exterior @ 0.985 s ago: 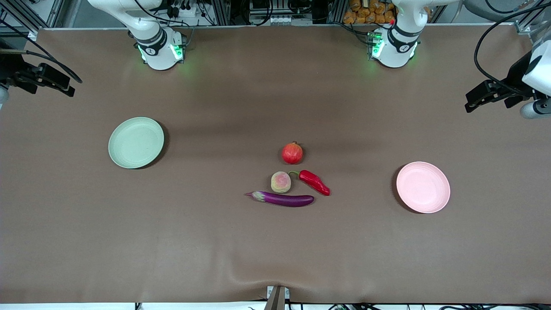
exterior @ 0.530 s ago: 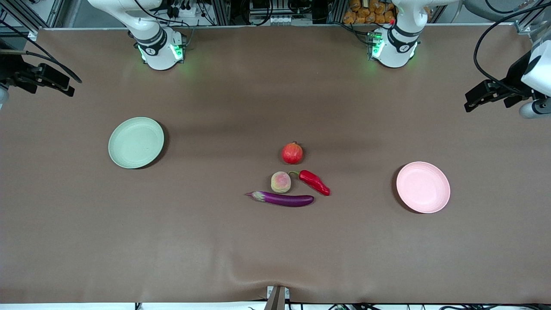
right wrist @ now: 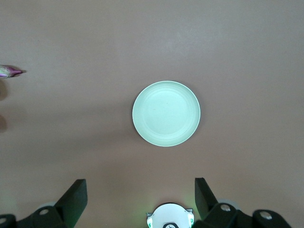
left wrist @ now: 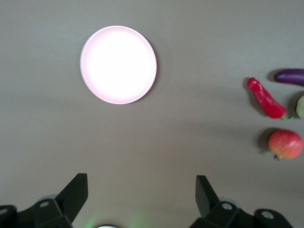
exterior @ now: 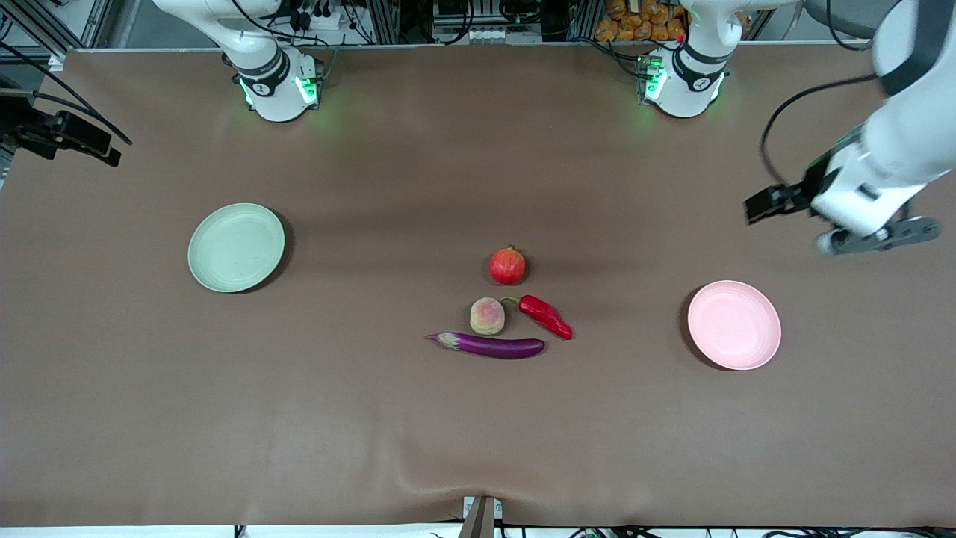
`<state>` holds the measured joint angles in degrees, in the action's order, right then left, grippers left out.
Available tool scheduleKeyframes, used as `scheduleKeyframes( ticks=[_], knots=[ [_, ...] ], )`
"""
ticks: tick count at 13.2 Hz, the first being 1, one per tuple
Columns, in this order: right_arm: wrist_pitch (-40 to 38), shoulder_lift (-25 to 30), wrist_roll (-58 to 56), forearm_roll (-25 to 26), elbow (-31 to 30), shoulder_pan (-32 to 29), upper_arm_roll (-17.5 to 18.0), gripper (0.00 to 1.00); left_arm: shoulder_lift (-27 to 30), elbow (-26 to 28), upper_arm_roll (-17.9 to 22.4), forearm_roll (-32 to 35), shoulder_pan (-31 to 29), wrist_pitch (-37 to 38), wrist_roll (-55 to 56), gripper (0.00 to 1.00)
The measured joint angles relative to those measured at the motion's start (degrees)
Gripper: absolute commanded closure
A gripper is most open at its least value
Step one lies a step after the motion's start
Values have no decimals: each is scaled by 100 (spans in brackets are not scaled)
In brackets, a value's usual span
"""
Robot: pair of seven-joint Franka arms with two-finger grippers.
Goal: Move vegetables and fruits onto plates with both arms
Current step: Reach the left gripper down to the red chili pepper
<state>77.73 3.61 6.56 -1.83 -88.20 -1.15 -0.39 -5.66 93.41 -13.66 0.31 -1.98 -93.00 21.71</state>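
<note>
The pomegranate (exterior: 507, 266), peach (exterior: 487, 315), red chili (exterior: 547, 316) and purple eggplant (exterior: 489, 345) lie close together mid-table. The pale green plate (exterior: 236, 246) sits toward the right arm's end and the pale pink plate (exterior: 734, 324) toward the left arm's end; both are bare. My left gripper (exterior: 756, 207) hangs open and empty above the table near the pink plate. Its wrist view shows that plate (left wrist: 118, 64), the chili (left wrist: 266, 99), the eggplant (left wrist: 290, 76), the peach (left wrist: 300, 105) and the pomegranate (left wrist: 285, 144). My right gripper (exterior: 104, 153) hangs open and empty at the table's end. Its wrist view shows the green plate (right wrist: 166, 113).
The brown table cover (exterior: 373, 418) has a small ripple at its edge nearest the front camera. The arm bases (exterior: 278, 82) stand along the edge farthest from the camera. The right arm's base also shows in the right wrist view (right wrist: 170, 217).
My left arm has swung in from the table's end toward the pink plate. My right gripper has shifted slightly outward. The produce and plates have not moved.
</note>
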Motion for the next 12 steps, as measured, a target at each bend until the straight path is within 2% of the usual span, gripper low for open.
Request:
scheduleKeyframes(
  ticks=[3,7,12],
  knots=[
    [-24,0,-3,-1,-5,0,4,0,-415,488,-343,10,265,-1003,1320,0],
    [-36,0,-5,-1,-5,0,4,0,-1178,524,-404,583,926,-1585,2786,0],
    [-41,0,-7,-2,-6,0,6,0,-1917,529,-403,639,1416,-2557,4197,0]
  ],
)
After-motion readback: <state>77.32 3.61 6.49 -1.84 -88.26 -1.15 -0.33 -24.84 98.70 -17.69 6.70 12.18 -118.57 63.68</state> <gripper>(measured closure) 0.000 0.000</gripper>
